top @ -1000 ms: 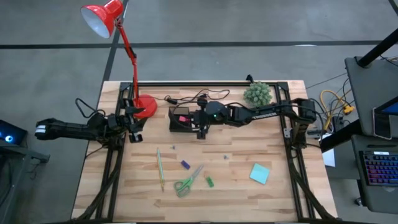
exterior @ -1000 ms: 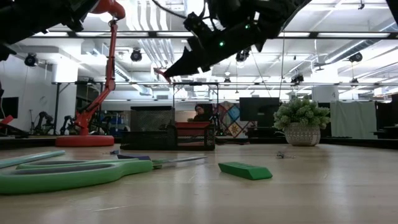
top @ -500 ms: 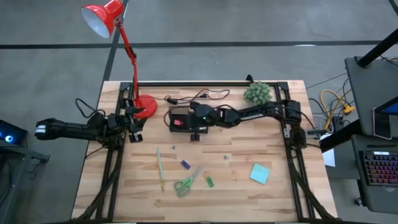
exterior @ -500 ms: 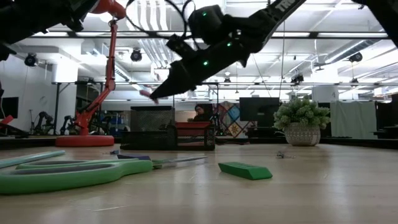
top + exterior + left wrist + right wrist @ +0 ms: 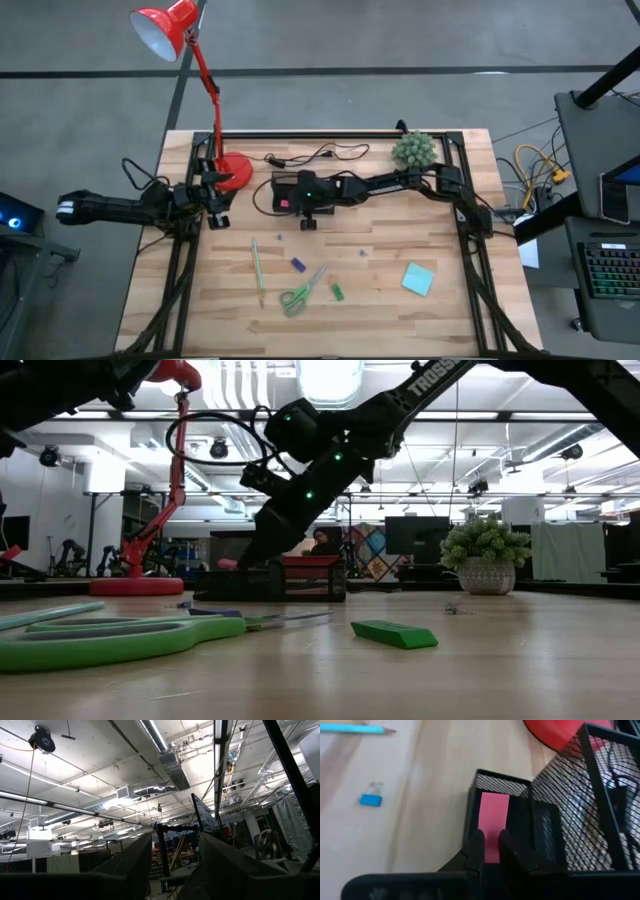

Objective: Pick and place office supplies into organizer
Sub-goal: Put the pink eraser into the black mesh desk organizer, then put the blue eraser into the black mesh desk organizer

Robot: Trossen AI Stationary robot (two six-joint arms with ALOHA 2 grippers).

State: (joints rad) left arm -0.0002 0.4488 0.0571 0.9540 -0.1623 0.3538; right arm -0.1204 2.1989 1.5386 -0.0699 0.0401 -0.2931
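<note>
My right gripper (image 5: pixel 287 201) reaches from the table's right over the black mesh organizer (image 5: pixel 297 180) and is shut on the pink sticky-note pad (image 5: pixel 493 817), which sits in the organizer's low tray (image 5: pixel 475 802). On the near half of the table lie the green-handled scissors (image 5: pixel 300 293), the thin green pencil (image 5: pixel 257 270), the teal pad (image 5: pixel 417 278), a purple piece (image 5: pixel 298 264) and a green piece (image 5: pixel 338 291). My left gripper (image 5: pixel 216 196) waits open at the table's left edge, beside the lamp base. My right gripper pinches the pink pad by its nearest edge (image 5: pixel 491 846) between the two fingers (image 5: pixel 476 851). They come slanting down from the table's right. The pad is down inside the low tray; whether it rests on the tray's floor I cannot tell.
The red lamp's round base (image 5: pixel 233 171) stands just left of the organizer, with a black cable (image 5: pixel 315 156) behind it. A potted plant (image 5: pixel 414 150) stands at the far right. A small blue clip (image 5: pixel 370 800) lies on the wood near the tray.
My right gripper has moved toward the table's left edge and downward, carrying the pink pad from above the organizer down into the low tray at its left end. It has stayed shut on the pad.
</note>
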